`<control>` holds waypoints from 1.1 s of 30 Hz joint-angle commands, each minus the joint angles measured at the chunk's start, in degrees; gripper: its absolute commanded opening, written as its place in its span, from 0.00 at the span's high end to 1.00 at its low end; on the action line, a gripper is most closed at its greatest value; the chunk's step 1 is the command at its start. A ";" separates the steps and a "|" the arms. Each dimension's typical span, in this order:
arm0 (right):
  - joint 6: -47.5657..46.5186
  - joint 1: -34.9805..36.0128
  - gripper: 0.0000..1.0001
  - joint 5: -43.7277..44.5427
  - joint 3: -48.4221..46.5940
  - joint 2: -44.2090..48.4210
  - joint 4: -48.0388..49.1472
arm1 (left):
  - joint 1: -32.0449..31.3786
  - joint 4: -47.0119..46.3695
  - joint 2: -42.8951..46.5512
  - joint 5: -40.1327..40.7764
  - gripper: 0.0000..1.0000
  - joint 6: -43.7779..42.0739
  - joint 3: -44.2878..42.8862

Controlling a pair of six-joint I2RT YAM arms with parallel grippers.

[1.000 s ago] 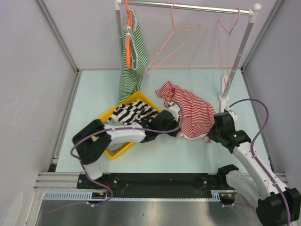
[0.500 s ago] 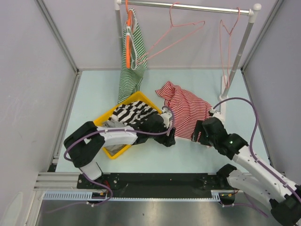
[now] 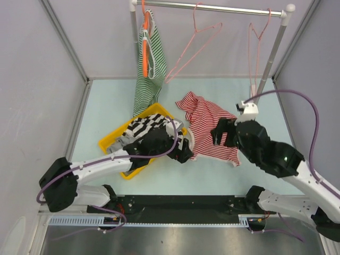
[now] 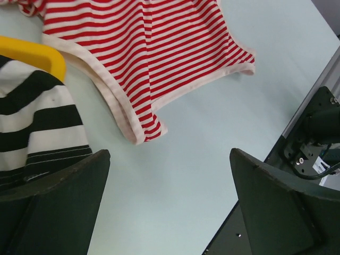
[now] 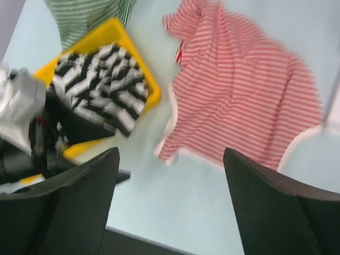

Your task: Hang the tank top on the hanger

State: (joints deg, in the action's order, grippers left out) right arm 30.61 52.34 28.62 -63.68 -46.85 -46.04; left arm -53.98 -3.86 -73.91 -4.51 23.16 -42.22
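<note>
The pale green tabletop (image 3: 106, 106) is carrying two things. The tank top (image 3: 210, 127) is lying directly on it near the middle, partly spread and wrinkled. Just beside it, to the left, a yellow basket (image 3: 109, 139) is sitting, and a black-and-white striped garment (image 3: 146, 126) is filling it.

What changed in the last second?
Both arms pulled back from the tank top: the right claw rose above it, and the left claw backed off beside the yellow bin. Both are open, and the top lies flatter. The bin and the green top stayed put.
</note>
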 commanded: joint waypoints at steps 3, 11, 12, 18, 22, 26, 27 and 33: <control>-17.93 -5.12 0.12 10.32 -23.28 -12.64 0.87 | 2.20 3.15 7.89 4.42 0.01 -3.03 2.66; -23.67 -35.86 0.11 -10.32 -44.50 -23.98 0.78 | 3.97 3.07 14.31 4.43 0.01 -1.10 7.05; -23.49 -37.90 0.11 -14.17 -45.73 -26.16 0.69 | 4.05 3.33 14.84 4.34 0.00 -1.01 7.32; -21.74 -47.40 0.12 -28.09 -48.03 -31.37 2.09 | 4.32 3.42 18.18 6.36 0.01 -0.22 8.73; -20.94 -50.22 0.12 -30.99 -46.01 -32.42 4.47 | 4.67 5.53 18.36 6.71 0.01 -0.31 9.08; -20.50 -51.72 0.15 -33.45 -45.04 -34.09 5.52 | 4.58 5.35 18.27 6.18 0.01 0.13 9.17; -20.50 -51.81 0.16 -33.46 -44.95 -34.44 5.61 | 4.67 5.26 18.27 6.10 0.01 0.31 9.17; -20.50 -51.72 0.29 -33.81 -44.60 -37.87 5.52 | 4.67 5.17 18.27 6.36 0.01 1.01 9.52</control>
State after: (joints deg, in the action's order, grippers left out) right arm 10.28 0.64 -3.05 -108.36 -83.07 -42.52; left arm -49.71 1.91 -56.45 1.34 22.61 -33.41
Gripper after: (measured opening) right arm 0.753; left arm 0.994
